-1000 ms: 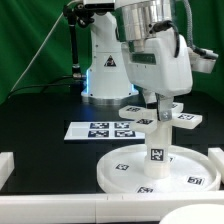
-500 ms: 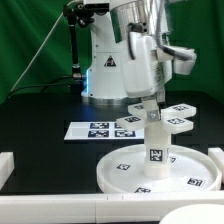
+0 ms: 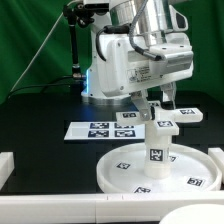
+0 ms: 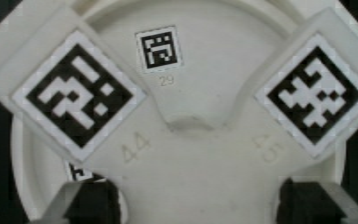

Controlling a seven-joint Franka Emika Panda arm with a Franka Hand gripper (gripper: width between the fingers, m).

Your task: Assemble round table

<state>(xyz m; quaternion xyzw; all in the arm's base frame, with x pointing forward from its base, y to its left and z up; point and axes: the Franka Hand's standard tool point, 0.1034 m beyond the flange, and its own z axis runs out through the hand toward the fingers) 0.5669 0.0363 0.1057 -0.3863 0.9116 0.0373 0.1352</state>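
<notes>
The large round disc (image 3: 125, 170) lies flat at the front, toward the exterior view's right. The short thick leg (image 3: 157, 150) stands upright on its middle. The cross-shaped foot piece (image 3: 185, 114) sits on top of the leg, its tagged arms spread level. My gripper (image 3: 160, 106) comes down on it from above and is shut on its middle. In the wrist view the foot piece (image 4: 194, 110) fills the picture, with two large tags, and small ones show on the disc below. The dark fingertips (image 4: 96, 203) stand on either side of its white body, around my gripper (image 4: 211, 203).
The marker board (image 3: 98, 130) lies behind the disc, toward the exterior view's left. The robot base (image 3: 103, 75) stands at the back. White raised blocks sit at the table's left edge (image 3: 5, 166) and right edge (image 3: 218, 158). A green curtain hangs behind.
My gripper has turned about the leg's axis, and the foot piece has turned with it on top of the leg. The disc and the leg have stayed in place.
</notes>
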